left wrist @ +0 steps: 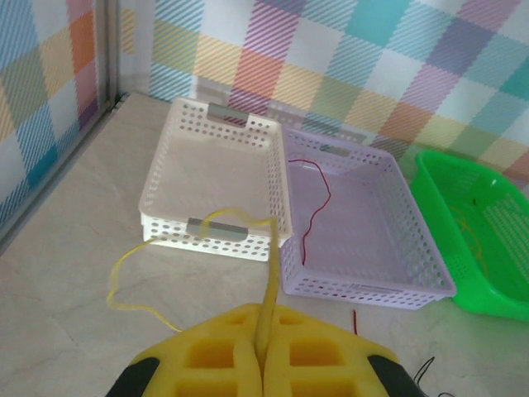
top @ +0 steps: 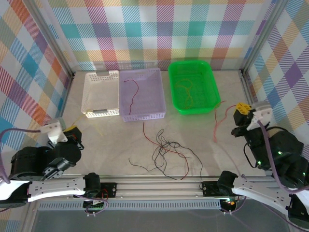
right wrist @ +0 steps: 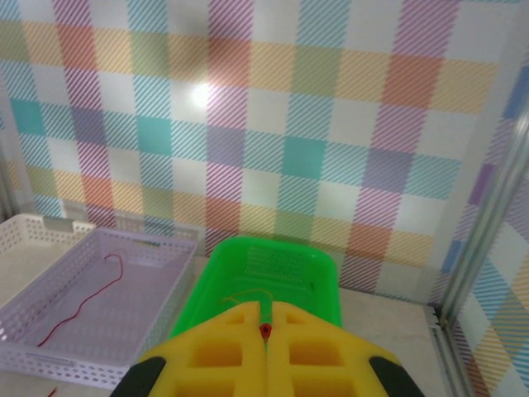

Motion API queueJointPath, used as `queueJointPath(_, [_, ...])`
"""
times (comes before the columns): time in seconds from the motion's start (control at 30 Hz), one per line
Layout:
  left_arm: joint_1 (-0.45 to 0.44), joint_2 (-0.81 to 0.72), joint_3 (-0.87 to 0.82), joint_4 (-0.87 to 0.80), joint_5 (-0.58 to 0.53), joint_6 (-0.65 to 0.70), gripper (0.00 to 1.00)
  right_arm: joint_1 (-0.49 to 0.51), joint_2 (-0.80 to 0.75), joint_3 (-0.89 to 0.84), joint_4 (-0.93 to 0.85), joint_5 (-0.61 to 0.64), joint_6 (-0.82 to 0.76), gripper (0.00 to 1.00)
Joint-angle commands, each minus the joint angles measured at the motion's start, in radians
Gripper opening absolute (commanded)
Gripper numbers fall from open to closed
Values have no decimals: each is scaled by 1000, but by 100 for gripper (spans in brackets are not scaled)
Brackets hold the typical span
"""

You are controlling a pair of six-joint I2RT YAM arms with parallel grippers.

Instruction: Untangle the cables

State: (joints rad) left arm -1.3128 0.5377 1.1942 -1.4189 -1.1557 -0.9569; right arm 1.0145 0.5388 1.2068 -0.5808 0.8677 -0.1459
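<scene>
A tangle of black and red cables [top: 165, 151] lies on the table between the two arms. My left gripper [left wrist: 263, 331] is shut on an orange-yellow cable [left wrist: 270, 285], which runs up from the fingers and loops left over the table in front of the white basket. In the top view that gripper [top: 72, 130] is raised at the left. My right gripper [right wrist: 265, 321] is shut on the end of a red cable [right wrist: 265, 331]. In the top view it [top: 243, 110] is raised at the right, and the red cable [top: 218, 121] hangs from it toward the table.
Three baskets stand in a row at the back: a white basket [top: 102, 112], a lilac basket [top: 145, 116] holding a red wire [top: 133, 92], and a green basket [top: 193, 110] holding orange-yellow wires [top: 186, 92]. Checked walls enclose the table on three sides.
</scene>
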Motion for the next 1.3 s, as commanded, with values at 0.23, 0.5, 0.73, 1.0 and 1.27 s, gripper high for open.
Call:
queueJointPath(0.23, [5, -35, -97, 208, 73, 141, 0, -39, 346, 166, 128, -259, -35, 0])
queueJointPath(0.5, [5, 0, -163, 297, 150, 149, 0, -305, 699, 352, 123, -690, 171, 0])
queueJointPath(0.73, [5, 57, -187, 376, 180, 176, 0, -378, 1009, 523, 157, -881, 233, 0])
queueJointPath(1.0, [5, 86, -187, 432, 216, 180, 0, -397, 1270, 693, 138, -969, 252, 0])
queueJointPath(1.27, [4, 158, -158, 484, 253, 201, 0, -409, 1570, 885, 94, -1029, 269, 0])
